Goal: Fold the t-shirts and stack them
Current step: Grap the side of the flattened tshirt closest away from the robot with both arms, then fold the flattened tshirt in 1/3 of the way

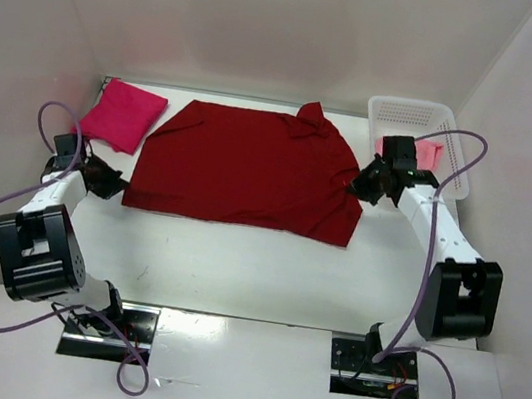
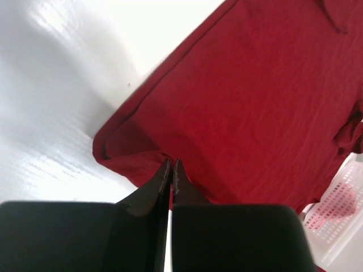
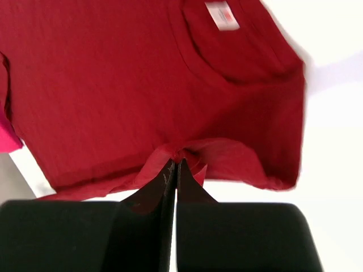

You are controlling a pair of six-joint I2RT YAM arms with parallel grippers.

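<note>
The dark red t-shirt [image 1: 251, 167] lies spread across the middle of the table, its collar toward the front left. My left gripper [image 1: 117, 183] is shut on its right end, near the front corner [image 2: 171, 163], with red cloth showing between the tips. On the left side, my right gripper [image 1: 357, 186] is shut on a bunched fold of the same shirt's edge [image 3: 174, 164]. The bright magenta t-shirt [image 1: 123, 114] sits folded at the back left. The light pink t-shirt [image 1: 425, 152] lies crumpled in the basket.
A white mesh basket [image 1: 420, 133] stands at the back right, close behind the left arm. White walls enclose the table on the left, back and right. Bare white tabletop [image 1: 235, 266] runs between the shirt and the arm bases.
</note>
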